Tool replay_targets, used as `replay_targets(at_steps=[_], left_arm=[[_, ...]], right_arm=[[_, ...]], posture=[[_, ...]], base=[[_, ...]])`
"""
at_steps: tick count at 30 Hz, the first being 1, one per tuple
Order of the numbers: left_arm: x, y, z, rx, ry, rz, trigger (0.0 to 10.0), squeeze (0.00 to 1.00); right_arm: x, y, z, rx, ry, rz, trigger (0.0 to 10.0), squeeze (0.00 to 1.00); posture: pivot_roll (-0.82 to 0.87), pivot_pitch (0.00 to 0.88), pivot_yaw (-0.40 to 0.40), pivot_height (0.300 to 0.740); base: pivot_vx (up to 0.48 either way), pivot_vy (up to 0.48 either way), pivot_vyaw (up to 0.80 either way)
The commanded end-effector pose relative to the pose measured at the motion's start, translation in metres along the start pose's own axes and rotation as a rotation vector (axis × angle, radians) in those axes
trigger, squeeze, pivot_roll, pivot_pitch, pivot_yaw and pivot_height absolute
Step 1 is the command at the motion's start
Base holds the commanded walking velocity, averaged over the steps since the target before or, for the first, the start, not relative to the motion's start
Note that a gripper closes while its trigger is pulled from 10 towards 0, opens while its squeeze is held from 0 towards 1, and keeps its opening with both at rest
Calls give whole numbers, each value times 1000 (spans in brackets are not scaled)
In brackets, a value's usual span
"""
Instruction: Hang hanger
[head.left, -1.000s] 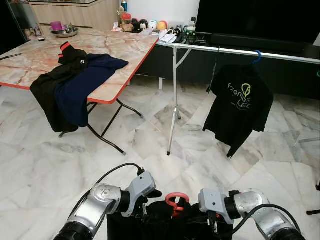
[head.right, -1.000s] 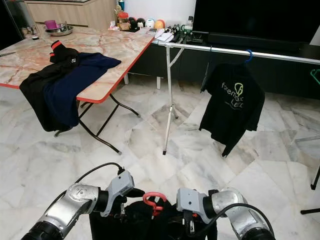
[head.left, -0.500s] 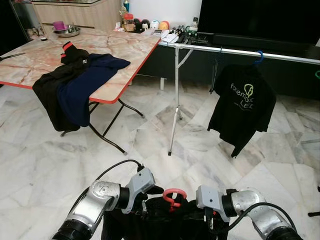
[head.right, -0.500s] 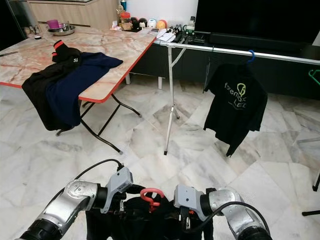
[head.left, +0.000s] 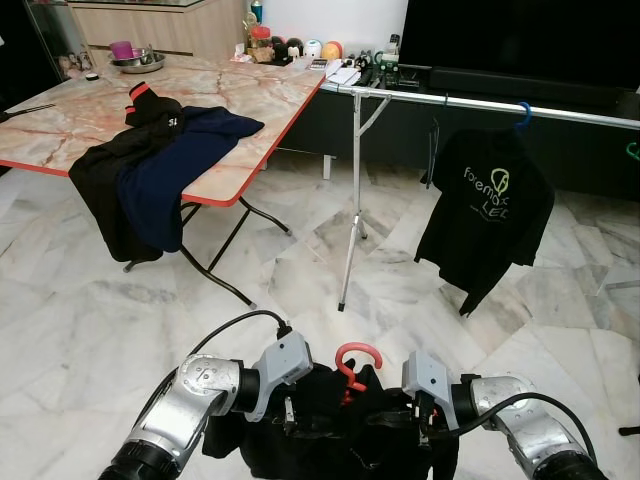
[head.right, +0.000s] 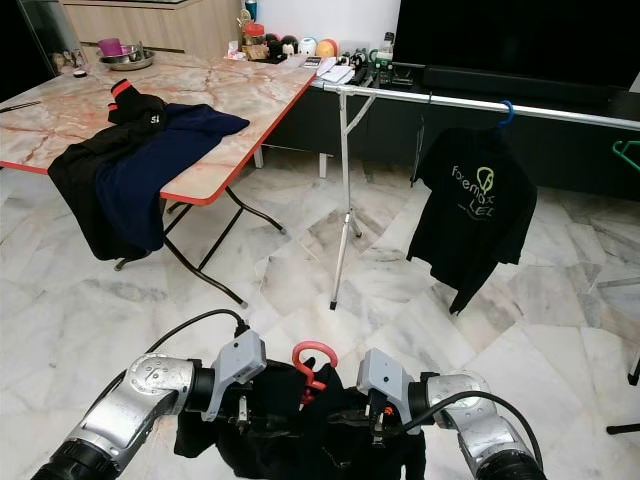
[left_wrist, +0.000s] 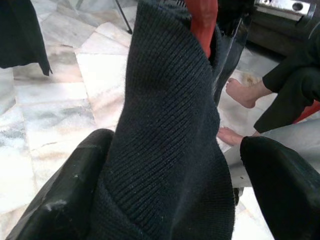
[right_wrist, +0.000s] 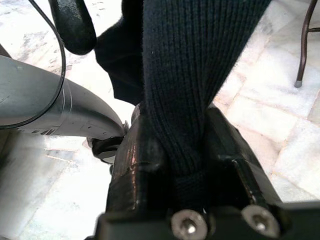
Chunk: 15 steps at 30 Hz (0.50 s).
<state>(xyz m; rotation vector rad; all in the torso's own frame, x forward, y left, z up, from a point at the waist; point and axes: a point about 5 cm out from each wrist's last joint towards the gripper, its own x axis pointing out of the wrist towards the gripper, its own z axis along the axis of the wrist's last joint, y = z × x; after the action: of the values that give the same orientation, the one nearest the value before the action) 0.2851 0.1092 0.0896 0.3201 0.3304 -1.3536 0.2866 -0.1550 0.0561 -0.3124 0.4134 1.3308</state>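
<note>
Low in the centre of your head views, the red hanger (head.left: 352, 362) pokes its hook up out of a black knit garment (head.right: 300, 430) held between both arms. Your left tool (left_wrist: 165, 200) has its two fingers (left_wrist: 60, 200) spread wide around the bunched knit, and that wrist view also gives you the red hanger neck at the top plus a person's bare feet (left_wrist: 240, 92) on the marble floor (head.left: 90, 320), which the head views don't catch. Your right tool (right_wrist: 175, 150) is pinched tight on a fold of the same knit. Up in the upper right, the clothes rail (head.left: 470, 100) carries a black printed T-shirt (head.left: 485, 215) on a blue hanger (head.left: 521, 113). Upper left, the bench (head.left: 230, 100) has dark clothes (head.left: 140, 170) draped over its edge; the metal bowl (head.left: 137, 63) at its far end holds something I cannot make out.
</note>
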Motion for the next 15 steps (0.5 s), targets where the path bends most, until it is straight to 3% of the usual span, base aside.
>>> replay_targets(at_steps=[1, 7, 9, 10, 11, 12, 13, 15], left_arm=[[2, -4, -10, -16, 58, -20, 10000, 0], [5, -2, -11, -26, 59, -3, 10000, 0], [6, -1, -11, -40, 51, 0, 7569, 0], [6, -1, -11, -46, 49, 2, 7569, 0], [7, -1, -11, -48, 49, 2, 3647, 0], [7, -1, -11, -48, 50, 2, 3647, 0], [7, -1, -11, -51, 50, 5, 0, 0], [7, -1, -11, -54, 50, 9, 0, 0]], right_arm=[[-4, -10, 27, -62, -129, -34, 0, 0], [-2, -6, 28, -72, -124, 17, 0, 0], [-2, -4, 27, -83, -106, 39, 0, 0], [-2, -3, 27, -87, -99, 46, 0, 0], [-2, -3, 27, -86, -100, 45, 0, 0], [-2, -3, 27, -85, -100, 44, 0, 0], [-2, -3, 26, -85, -98, 44, 0, 0], [-1, -3, 26, -84, -95, 46, 0, 0]], posture=[[65, 74, -50, 740], [64, 73, -49, 740], [61, 72, -50, 740], [61, 71, -50, 740], [62, 71, -51, 740], [62, 71, -51, 740], [63, 72, -51, 740], [63, 72, -52, 740]], base=[[0, 0, 0], [0, 0, 0], [0, 0, 0], [0, 0, 0], [0, 0, 0], [0, 0, 0], [0, 0, 0], [0, 0, 0]])
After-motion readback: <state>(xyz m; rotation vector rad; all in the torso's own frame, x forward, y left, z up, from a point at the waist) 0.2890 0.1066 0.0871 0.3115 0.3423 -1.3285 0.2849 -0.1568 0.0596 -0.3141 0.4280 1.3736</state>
